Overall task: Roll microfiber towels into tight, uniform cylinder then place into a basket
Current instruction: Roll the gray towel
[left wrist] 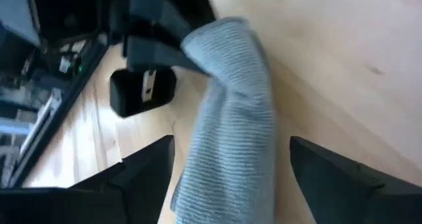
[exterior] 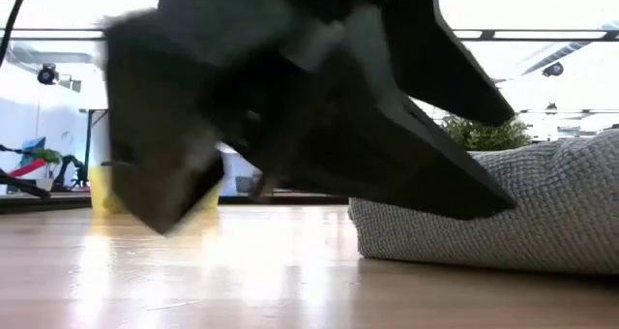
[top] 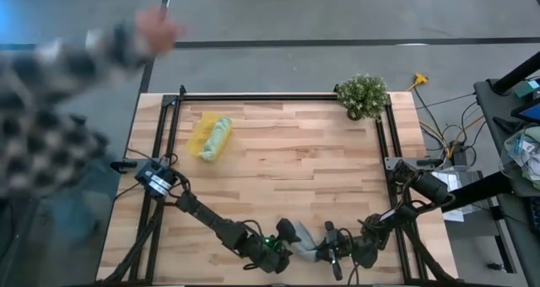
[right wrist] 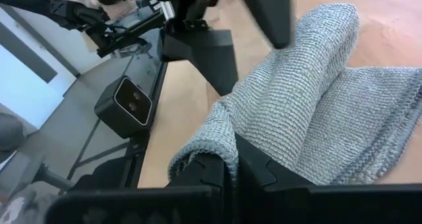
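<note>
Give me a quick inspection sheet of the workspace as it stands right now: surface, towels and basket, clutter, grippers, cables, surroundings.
Surface: wooden table, bare in the middle.
Job's things: green towel, rolled, lying in the yellow basket at the far left; grey towel, bunched at the near edge between the arms.
Clutter: potted plant at the far right corner.
Grippers: left gripper open, fingers either side of the grey towel; right gripper shut on a fold of the grey towel.
Cables: loose wires off the table's right side.
Surroundings: a person's arm in a checked sleeve, blurred, beyond the far left corner.
</note>
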{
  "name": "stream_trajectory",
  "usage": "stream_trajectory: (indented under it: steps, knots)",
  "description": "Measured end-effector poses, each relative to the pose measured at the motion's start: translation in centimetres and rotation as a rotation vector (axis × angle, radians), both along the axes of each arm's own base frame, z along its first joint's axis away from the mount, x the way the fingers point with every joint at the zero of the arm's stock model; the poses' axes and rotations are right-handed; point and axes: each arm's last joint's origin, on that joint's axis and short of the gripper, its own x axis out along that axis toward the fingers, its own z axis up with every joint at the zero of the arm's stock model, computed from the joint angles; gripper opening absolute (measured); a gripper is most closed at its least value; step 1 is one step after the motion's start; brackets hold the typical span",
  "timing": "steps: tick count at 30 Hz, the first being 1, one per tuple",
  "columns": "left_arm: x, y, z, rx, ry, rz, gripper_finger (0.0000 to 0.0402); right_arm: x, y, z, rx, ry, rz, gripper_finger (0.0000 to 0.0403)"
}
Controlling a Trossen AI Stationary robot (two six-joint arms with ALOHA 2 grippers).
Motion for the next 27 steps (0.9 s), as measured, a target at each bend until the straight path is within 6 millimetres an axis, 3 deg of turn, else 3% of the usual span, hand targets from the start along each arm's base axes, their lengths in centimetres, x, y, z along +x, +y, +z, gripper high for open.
stream_trajectory:
  steps: [8,16,21,27]
  knots:
    - [1.7,1.5,-1.8,-0.035,0.039,0.046,0.029,1.0,-0.2,0.2,-0.016,-0.006,-0.024,0.0009]
    - [2.1,2.3,-2.0,-0.135,0.055,0.095,0.0276,1.9,-0.6,0.4,-0.009,-0.021,-0.05,0.0009]
    - [2.1,2.3,-2.6,-0.19,0.074,0.123,0.0213,2.3,-0.5,0.6,-0.029,-0.035,-0.045,0.0009]
    - [2.0,2.2,-3.3,-0.215,0.112,0.1,0.0086,2.6,-0.5,0.7,-0.075,-0.043,-0.038,0.0009]
